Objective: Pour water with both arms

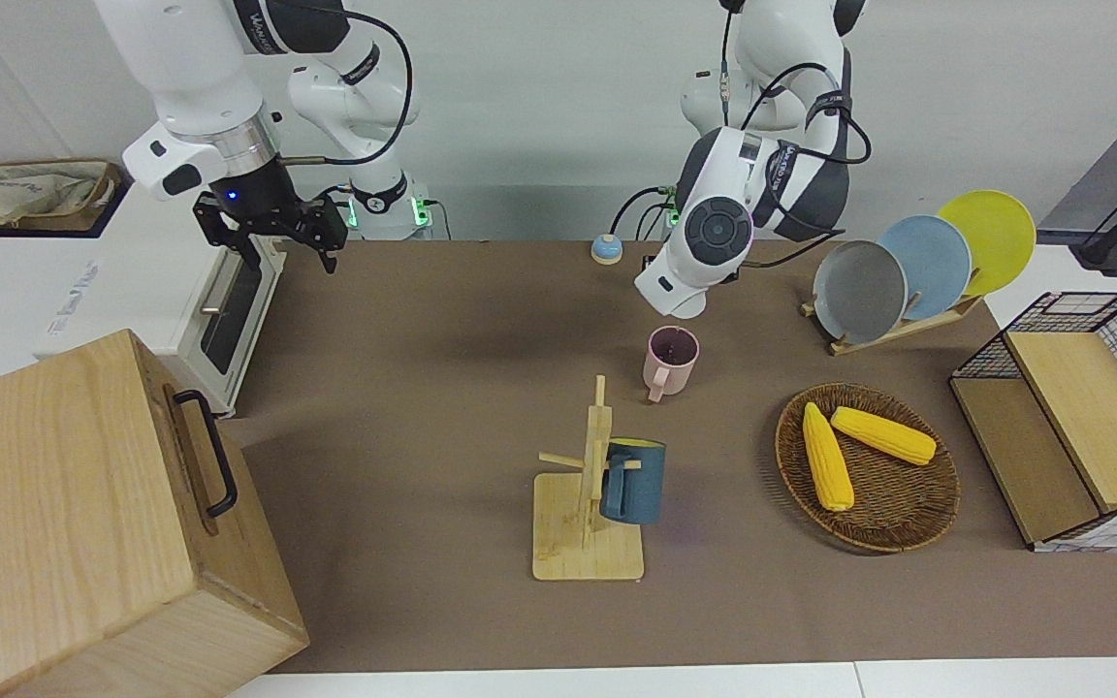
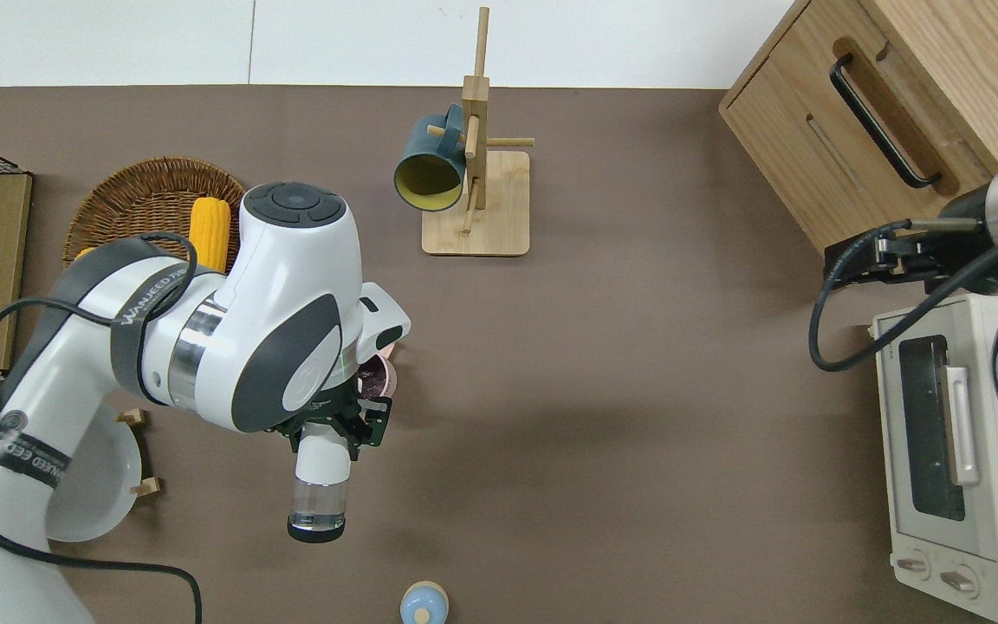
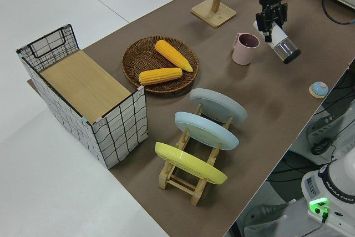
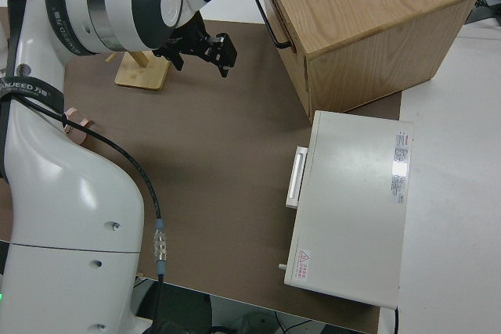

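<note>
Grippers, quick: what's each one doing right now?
Left gripper: shut on the clear bottle, tipped over the pink cup.
Right gripper: open, holding nothing.

The front camera stood across the counter [image 1: 442, 320] and faced both robots, taking in nearly the whole brown mat from a raised spot. The overhead camera looked straight down, the arms entering from the lower left and the right edge. Both showed the wooden mug stand [image 1: 590, 504] and the pink cup [image 1: 671, 361] — the middle of the mat. The left side camera sat high at the plate rack [image 3: 195, 154] end, looking diagonally along the counter. The right side camera hung close above the right arm, looking out over the toaster oven [image 4: 352, 205] and wooden box [image 4: 360, 21].
</note>
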Controlling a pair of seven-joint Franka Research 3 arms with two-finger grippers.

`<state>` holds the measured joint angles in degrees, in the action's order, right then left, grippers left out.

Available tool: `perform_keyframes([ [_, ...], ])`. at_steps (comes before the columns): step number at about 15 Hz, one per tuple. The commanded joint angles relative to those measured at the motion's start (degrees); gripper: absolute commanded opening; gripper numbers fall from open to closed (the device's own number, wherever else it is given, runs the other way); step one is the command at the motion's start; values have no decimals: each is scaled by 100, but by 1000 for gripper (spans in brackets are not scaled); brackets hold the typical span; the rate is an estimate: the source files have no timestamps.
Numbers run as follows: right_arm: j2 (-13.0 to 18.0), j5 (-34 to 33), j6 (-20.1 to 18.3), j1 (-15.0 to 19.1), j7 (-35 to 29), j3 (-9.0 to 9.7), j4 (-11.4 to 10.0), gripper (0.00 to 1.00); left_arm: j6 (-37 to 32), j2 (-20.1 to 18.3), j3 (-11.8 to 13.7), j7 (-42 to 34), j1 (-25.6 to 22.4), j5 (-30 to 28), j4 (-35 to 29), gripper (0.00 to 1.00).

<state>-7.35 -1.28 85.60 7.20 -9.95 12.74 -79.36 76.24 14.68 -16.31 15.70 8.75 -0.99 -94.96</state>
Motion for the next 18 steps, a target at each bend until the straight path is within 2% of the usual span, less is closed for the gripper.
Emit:
perform_keyframes([
  [1,31,57,9,115,134,71,-9,990,469,-685,84,38,12,-112,-653,0],
  [4,31,57,9,115,134,71,-9,987,909,-1071,102,21,4,-191,-1154,0],
  [8,31,57,9,115,134,71,-9,990,1953,-1774,102,3,12,-332,-2165,0],
  [12,31,57,9,115,134,71,-9,987,2596,-2161,93,-23,30,-490,-2736,0],
  [15,31,57,9,115,142,71,-9,987,3491,-2706,93,-32,47,-770,-3483,0],
  [18,31,57,9,115,134,71,-9,987,4301,-2918,40,-32,83,-789,-3941,0],
])
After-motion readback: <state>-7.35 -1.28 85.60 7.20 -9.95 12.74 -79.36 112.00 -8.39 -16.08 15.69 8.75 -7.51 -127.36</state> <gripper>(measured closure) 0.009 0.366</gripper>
